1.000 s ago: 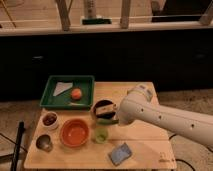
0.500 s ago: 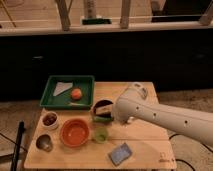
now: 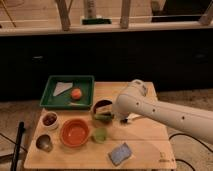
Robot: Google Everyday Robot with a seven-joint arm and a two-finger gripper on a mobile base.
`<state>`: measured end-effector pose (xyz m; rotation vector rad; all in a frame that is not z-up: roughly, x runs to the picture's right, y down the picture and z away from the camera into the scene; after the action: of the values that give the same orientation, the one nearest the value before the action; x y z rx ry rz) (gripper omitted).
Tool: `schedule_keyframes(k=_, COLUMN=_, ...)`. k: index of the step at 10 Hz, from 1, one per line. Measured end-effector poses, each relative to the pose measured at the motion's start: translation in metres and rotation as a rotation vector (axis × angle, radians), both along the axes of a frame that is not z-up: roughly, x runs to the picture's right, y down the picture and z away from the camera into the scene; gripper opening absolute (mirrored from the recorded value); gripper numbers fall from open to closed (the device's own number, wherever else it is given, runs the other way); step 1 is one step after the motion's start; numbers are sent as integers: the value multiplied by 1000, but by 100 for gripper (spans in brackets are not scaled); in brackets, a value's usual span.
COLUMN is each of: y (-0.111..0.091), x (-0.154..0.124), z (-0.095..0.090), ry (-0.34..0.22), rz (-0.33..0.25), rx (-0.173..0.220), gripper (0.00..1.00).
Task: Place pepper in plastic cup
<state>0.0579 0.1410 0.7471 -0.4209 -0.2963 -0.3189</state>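
The pepper (image 3: 102,116), slim and dark green, lies crosswise at the tip of my gripper (image 3: 109,117), just in front of a dark bowl (image 3: 102,105). The gripper is shut on the pepper and holds it well above the board. The white arm reaches in from the right and hides most of the gripper. The translucent light-green plastic cup (image 3: 100,135) stands just below the pepper, to the right of the orange bowl (image 3: 75,132).
A green tray (image 3: 50,98) at the back left holds an orange fruit (image 3: 76,93) and a white sheet (image 3: 62,88). A small white bowl (image 3: 49,120) and a grey metal cup (image 3: 44,143) stand at the left. A blue sponge (image 3: 120,153) lies at the front.
The arm has moved a short way at the same height, carrying the pepper.
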Motion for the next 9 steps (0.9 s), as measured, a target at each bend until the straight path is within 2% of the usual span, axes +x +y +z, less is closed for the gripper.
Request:
schedule_keyframes(k=1, y=0, x=0, z=2, ry=-3, rz=-12, rx=-1, gripper=1)
schedule_keyframes(k=4, y=6, x=-11, z=-11, ry=-38, rz=-99, rx=4, gripper=1)
schedule_keyframes(k=7, y=10, x=-30, z=-22, ry=-86, rz=-215, rx=10, gripper=1)
schedule_keyframes(k=9, y=16, x=-41, z=-25, ry=-125, rz=-292, rx=-9, gripper=1)
